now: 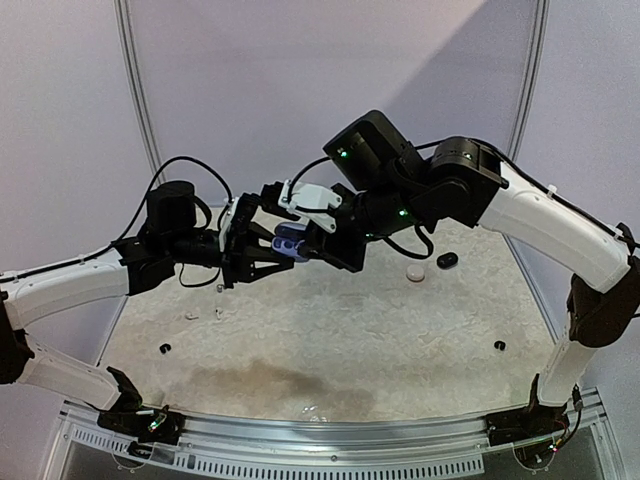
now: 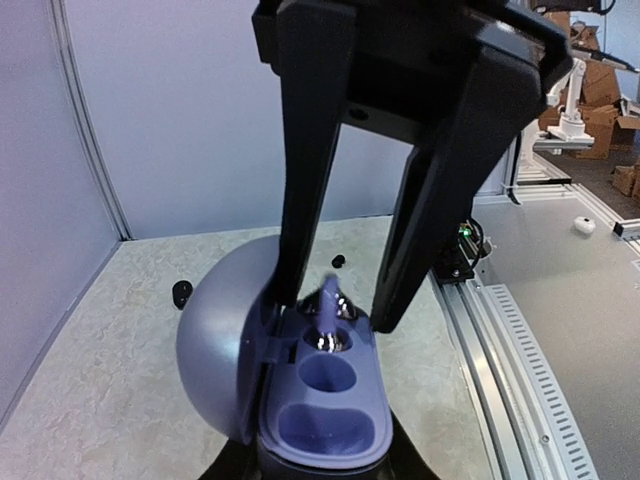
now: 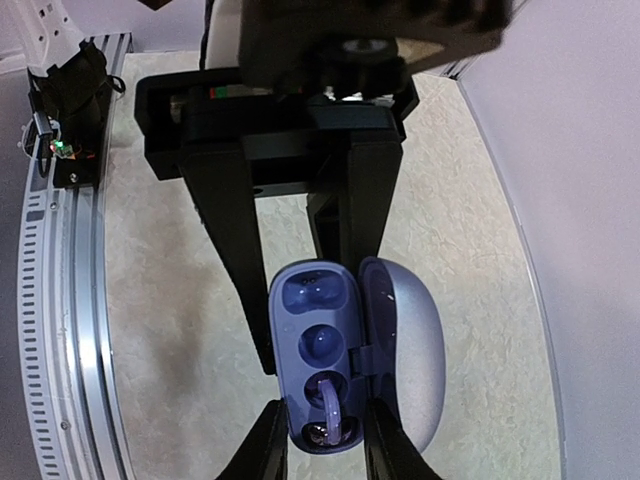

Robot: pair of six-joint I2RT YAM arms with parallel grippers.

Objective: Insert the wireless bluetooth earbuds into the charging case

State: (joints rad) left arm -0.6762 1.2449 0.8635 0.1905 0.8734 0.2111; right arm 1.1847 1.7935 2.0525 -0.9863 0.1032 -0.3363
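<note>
Above the table [image 1: 330, 340], charging case [image 1: 290, 243] (open) hangs clear.

I am operating in a robotics lab cell. I am sitting bolted to an aluminium rail [image 1: 330, 445] at the near edge of a marbled counter [image 1: 350, 340], and plain pale panels [image 1: 250, 80] are enclosing it on three sides. Beyond the enclosure, stacked cardboard boxes [image 2: 603, 85] and another white robot arm [image 2: 568, 105] are showing.

Bottom edge crops purple oval plastic charging case [image 2: 325, 430] (left end effector [image 2: 316, 464] mostly hidden beneath); tiny pale specks [image 1: 192, 315] on bench [image 1: 330, 340] unidentifiable.
</note>
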